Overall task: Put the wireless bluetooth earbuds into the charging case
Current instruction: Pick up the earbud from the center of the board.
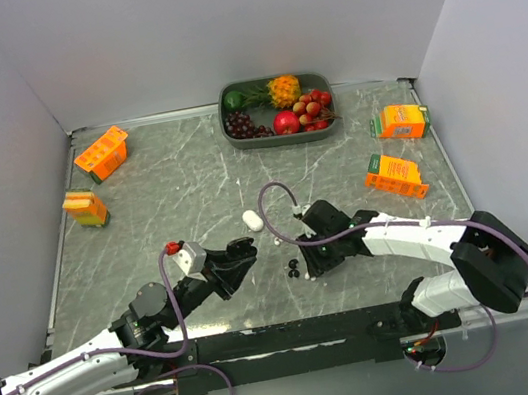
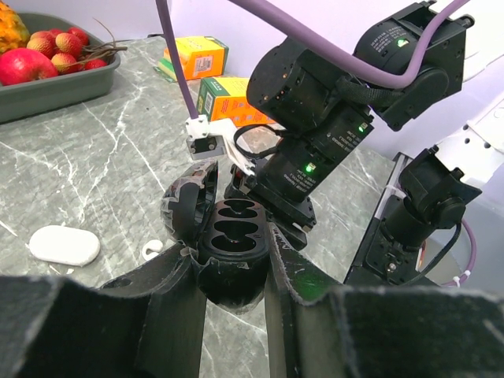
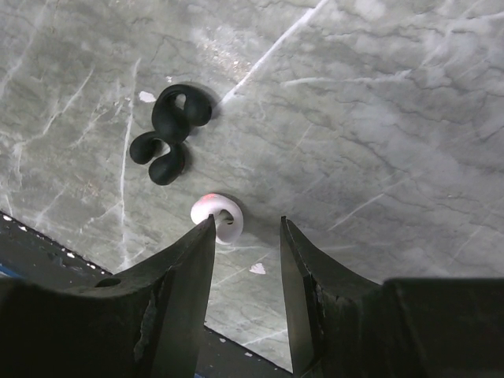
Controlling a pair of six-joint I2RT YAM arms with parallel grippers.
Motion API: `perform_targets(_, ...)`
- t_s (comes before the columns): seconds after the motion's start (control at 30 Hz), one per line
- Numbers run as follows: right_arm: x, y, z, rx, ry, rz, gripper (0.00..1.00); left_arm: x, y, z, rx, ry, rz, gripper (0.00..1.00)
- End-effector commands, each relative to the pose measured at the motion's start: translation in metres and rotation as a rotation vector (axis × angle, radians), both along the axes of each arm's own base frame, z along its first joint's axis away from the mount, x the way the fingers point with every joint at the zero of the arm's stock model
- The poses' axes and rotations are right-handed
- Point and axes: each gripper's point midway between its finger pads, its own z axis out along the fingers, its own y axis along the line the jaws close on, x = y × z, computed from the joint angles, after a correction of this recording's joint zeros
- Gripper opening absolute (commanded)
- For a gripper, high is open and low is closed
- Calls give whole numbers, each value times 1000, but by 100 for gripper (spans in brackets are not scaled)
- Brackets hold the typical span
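My left gripper [image 2: 234,250] is shut on an open black charging case [image 2: 231,226] with its empty sockets facing up; in the top view it [image 1: 240,259] is held left of centre. My right gripper [image 3: 246,226] is open, pointing down at the table. A white earbud [image 3: 218,217] lies against its left fingertip [image 3: 203,236]. Two black earbuds [image 3: 168,135] lie tangled together just beyond; they also show in the top view [image 1: 294,272]. Another white earbud [image 2: 151,249] lies beside a closed white case [image 2: 64,245].
A grey tray [image 1: 229,127] of fruit stands at the back. Orange cartons lie at the far left [image 1: 102,154], [image 1: 85,208] and right [image 1: 401,121], [image 1: 394,174]. The right arm [image 2: 331,118] sits close to the right of the held case. The table's front edge [image 3: 47,244] is near.
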Motion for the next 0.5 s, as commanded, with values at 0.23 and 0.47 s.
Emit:
perform_targets(0.23,41,24,67,98,-199,-38,50,-2,4,14,-55,-6,5,1)
perform_targets(0.47,60,44,63,77,-178,1,48,-3,4,11,-50,2,0,1)
